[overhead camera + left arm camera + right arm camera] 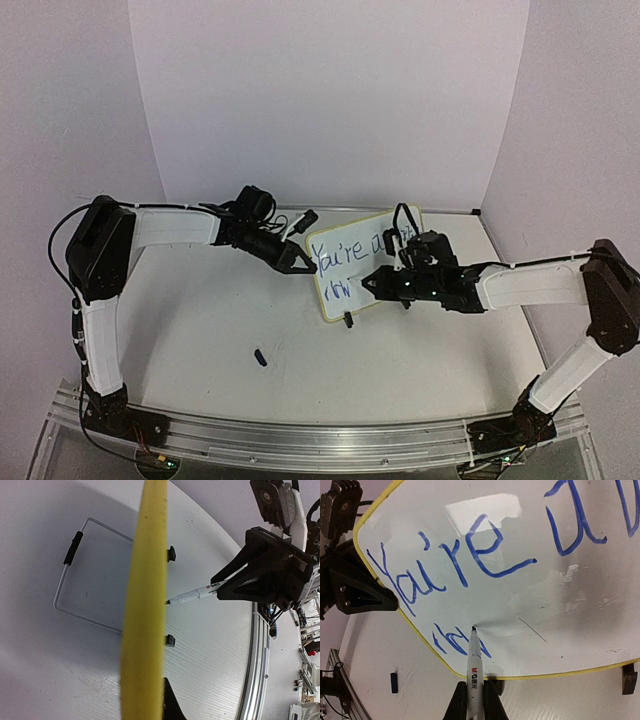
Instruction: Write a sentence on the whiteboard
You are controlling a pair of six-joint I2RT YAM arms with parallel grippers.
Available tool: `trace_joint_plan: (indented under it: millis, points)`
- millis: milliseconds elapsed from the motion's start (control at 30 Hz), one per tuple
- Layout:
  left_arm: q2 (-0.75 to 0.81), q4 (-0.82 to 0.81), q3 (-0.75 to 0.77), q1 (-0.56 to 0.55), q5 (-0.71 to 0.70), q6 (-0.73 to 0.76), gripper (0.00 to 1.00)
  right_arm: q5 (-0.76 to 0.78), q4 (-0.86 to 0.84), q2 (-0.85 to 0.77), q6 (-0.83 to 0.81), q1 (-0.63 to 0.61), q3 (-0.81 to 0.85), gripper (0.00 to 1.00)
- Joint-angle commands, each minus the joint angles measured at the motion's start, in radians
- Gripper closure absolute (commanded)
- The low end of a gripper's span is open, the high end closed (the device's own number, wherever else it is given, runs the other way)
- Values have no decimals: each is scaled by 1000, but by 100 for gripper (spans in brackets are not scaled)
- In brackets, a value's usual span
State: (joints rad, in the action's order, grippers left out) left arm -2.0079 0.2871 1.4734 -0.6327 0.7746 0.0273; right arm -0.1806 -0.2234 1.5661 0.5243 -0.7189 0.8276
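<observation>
White table [200,330] backed by plain pale walls [330,100], aluminium rail [320,442] along its near edge.

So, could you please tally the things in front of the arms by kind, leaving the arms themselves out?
whiteboard: 1
marker: 1
small dark cap: 1
wire frame: 1
Total: 4
</observation>
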Motion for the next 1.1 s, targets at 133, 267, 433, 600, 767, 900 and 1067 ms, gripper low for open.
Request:
trace_joint_plan:
  millis: [133, 267, 433, 600, 767, 900, 1067]
  points:
    - [-9, 92, 5, -45, -18, 31, 100, 16, -1, -86, -22, 6, -20, 100]
    - [-9, 91, 5, -45, -18, 30, 100, 32, -1, -106, 0, 6, -71, 100]
    - [-11, 90, 5, -45, -17, 30, 100, 38, -12, -86, 15, 6, -98, 100]
    - [-13, 90, 5, -45, -17, 30, 100, 48, -20, -69, 12, 6, -89, 100]
    - [-13, 90, 5, -46, -17, 30, 100, 41, -32, -38, 8, 6, -67, 100]
    - [-12, 90, 5, -47, -17, 30, 100, 35, -42, -17, 6, 6, -52, 100]
    - [-12, 91, 5, -46, -17, 30, 100, 35, -51, -1, 5, 6, -39, 100]
